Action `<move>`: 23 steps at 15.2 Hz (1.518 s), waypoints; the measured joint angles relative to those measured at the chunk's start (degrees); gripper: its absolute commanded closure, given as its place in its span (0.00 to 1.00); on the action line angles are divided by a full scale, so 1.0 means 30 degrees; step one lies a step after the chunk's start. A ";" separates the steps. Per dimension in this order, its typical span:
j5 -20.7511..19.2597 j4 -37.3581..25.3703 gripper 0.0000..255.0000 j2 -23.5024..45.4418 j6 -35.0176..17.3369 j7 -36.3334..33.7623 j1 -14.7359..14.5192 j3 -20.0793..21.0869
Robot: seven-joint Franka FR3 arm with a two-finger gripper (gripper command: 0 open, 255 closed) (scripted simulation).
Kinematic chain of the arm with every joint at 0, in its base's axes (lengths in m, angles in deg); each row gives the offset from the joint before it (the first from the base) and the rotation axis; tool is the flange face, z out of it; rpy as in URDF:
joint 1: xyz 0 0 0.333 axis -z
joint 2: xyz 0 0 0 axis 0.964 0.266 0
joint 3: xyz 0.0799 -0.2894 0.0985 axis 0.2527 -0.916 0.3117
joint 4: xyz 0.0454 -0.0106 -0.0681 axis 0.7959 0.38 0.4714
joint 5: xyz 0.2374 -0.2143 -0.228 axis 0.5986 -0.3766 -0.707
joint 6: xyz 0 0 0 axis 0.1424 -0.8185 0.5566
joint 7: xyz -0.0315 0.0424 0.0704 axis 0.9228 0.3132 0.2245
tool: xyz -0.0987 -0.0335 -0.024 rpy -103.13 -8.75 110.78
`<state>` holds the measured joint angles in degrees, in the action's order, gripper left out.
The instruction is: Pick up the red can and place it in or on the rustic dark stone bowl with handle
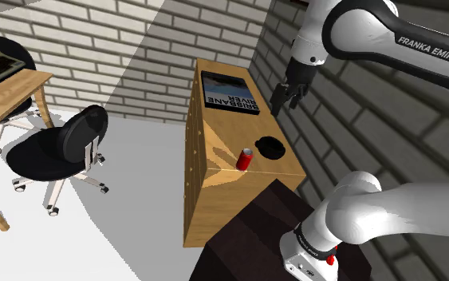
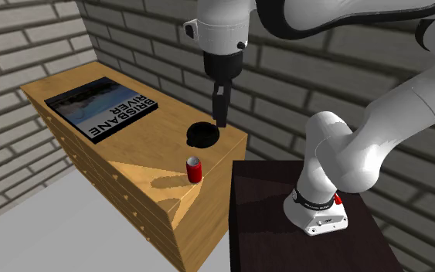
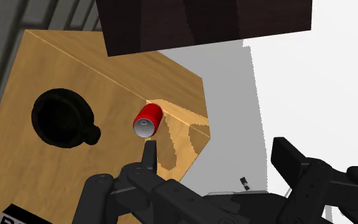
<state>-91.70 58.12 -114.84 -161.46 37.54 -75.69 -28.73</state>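
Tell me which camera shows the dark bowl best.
The wrist view: it looks down into the bowl, showing the whole rim and stubby handle unobstructed. The shoulder view shows it as a small, low dark shape beside the red can. In the second exterior view, the gripper overlaps its edge.

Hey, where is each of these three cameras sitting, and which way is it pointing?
Shoulder view: beside the stand, looking down over the wooden cabinet; arm and gripper show.
Second exterior view: off the cabinet's corner, facing the brick wall; arm and gripper above the dark bowl.
Wrist view: on the hand, looking down at the red can; open fingers show.
Shared: all three see can, bowl and cabinet.
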 measured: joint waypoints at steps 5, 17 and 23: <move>-0.0376 0.1626 0.00 0.0204 -0.1925 0.0559 0.0202 -0.0714; -0.1661 0.5884 0.00 0.3826 -1.0242 0.2584 0.1073 -0.3504; -0.1768 0.6462 0.00 0.7641 -1.4806 0.3713 0.1259 -0.4876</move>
<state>-97.00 77.51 -91.92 -205.88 48.68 -71.91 -43.36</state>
